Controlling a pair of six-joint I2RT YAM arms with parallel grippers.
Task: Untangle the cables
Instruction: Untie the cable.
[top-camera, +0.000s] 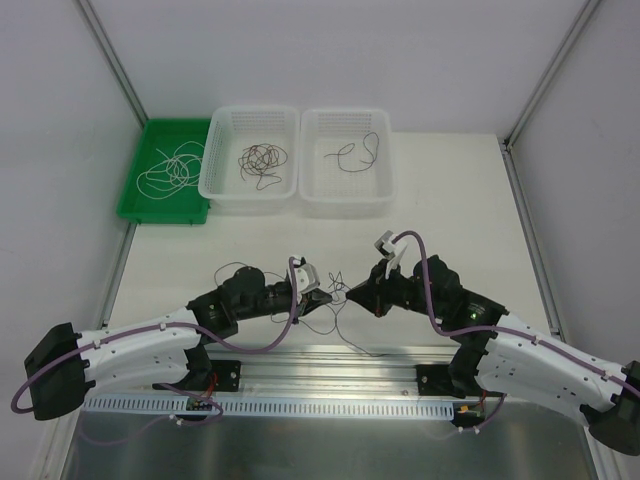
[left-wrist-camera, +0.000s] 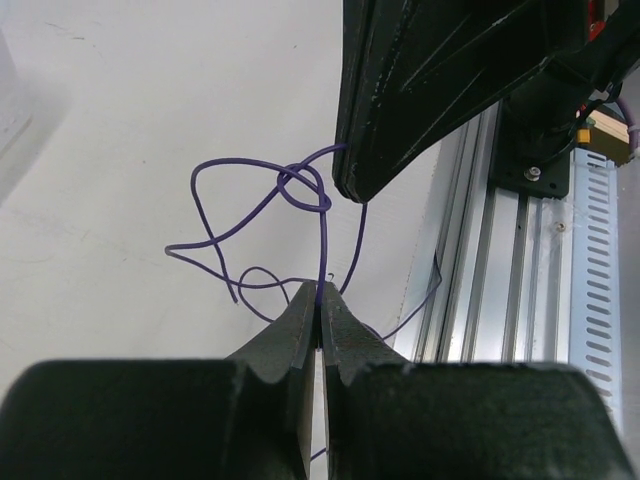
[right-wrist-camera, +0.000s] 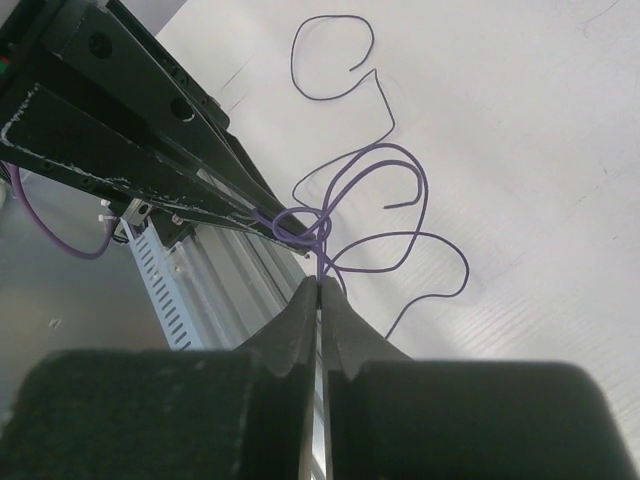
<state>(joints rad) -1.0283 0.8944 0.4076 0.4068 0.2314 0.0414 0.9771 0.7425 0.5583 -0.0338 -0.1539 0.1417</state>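
In the top view the cables (top-camera: 338, 283) are seen only as faint threads on the table (top-camera: 440, 200), between the left gripper (top-camera: 322, 295) and the right gripper (top-camera: 355, 292), whose tips nearly meet; the grip itself cannot be made out there. Further cables are seen at the far side in a tray (top-camera: 165, 214) and two baskets (top-camera: 250, 205). In the left wrist view the right gripper is cut off by the top edge, and a purple knot (left-wrist-camera: 303, 190) is seen just beside its tip. One strand runs from the knot into the left jaws, which are clenched on it. In the right wrist view the knot is in front of the left gripper. A strand is pinched in the clamped right jaws, and loose loops are spread over the table beyond.
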